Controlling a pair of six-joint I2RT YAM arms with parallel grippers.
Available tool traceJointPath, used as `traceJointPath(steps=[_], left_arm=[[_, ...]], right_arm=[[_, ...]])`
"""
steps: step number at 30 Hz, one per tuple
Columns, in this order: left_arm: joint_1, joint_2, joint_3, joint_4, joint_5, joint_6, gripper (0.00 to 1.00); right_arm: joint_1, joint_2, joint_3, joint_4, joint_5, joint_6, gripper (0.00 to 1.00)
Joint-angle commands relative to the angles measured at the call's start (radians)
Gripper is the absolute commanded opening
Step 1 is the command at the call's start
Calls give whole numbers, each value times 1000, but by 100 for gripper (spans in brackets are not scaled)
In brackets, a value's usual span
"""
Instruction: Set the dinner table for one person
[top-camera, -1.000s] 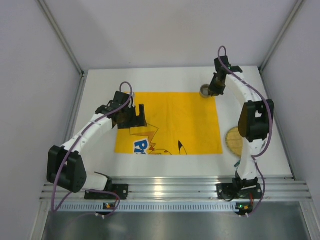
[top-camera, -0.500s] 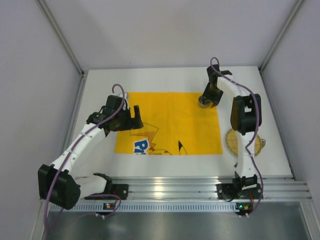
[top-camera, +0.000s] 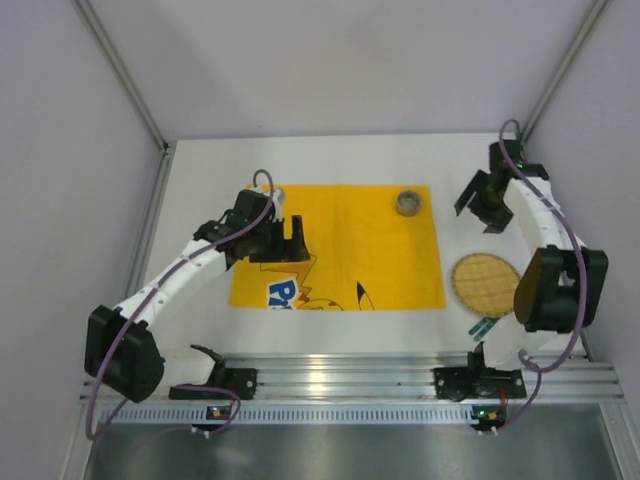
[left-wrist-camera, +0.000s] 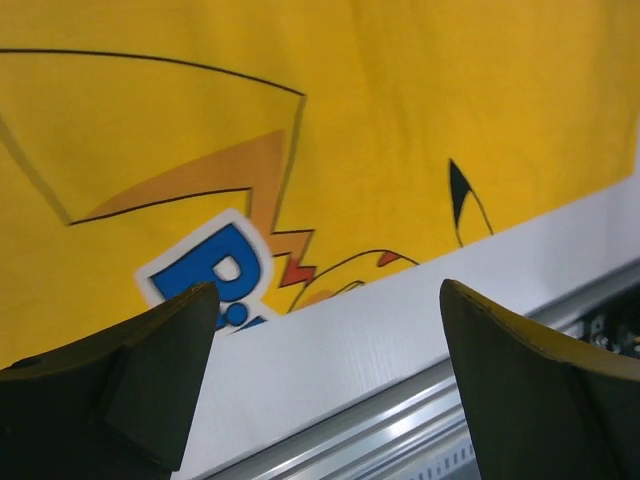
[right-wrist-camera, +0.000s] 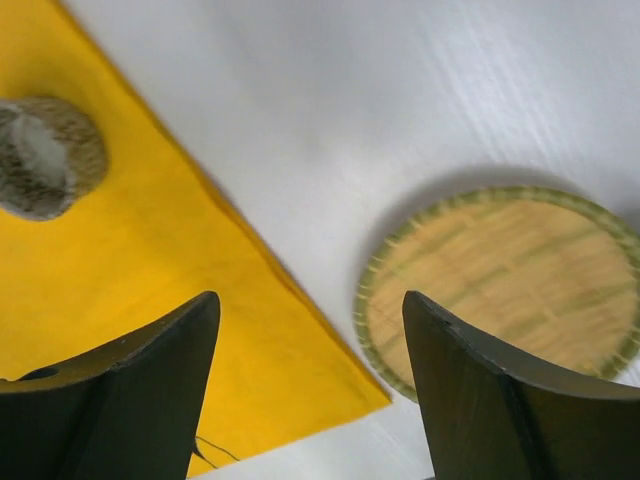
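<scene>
Since the cup (top-camera: 408, 202) sits on the mat's (top-camera: 340, 250) far right corner, left hand (top-camera: 287, 240) and right hand (top-camera: 480, 203) hang wide open, empty, plate (top-camera: 485, 283) right of the mat probably next.

White matte rect. table (top-camera: 330, 160), flat and level, spreads beyond yellow mat (top-camera: 350, 250) on all sides, w/ broad strip right of mat.
</scene>
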Motion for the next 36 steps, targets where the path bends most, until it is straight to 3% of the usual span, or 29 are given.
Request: traceJointPath(steps=[1, 8, 14, 20, 23, 28, 36], left_arm=[[-92, 143, 81, 165, 178, -19, 97], [-304, 540, 409, 350, 376, -118, 96], [-399, 796, 647, 412, 505, -229, 94], [-416, 759, 598, 388, 482, -215, 94], [-416, 717, 560, 353, 453, -192, 94], [-413, 647, 486, 300, 389, -146, 94], [-385, 558, 368, 283, 344, -155, 94]], right_arm=[[-88, -176, -172, 3, -50, -16, 74], [-176, -471, -462, -17, -77, -12, 84], [-326, -502, -534, -38, -25, -72, 87], [-429, -347, -470, 21, -67, -72, 86], [-427, -301, -463, 61, -94, -56, 85], [-395, -307, -586, 184, -229, -22, 81], [-351, -188, -641, 288, -211, -6, 76]])
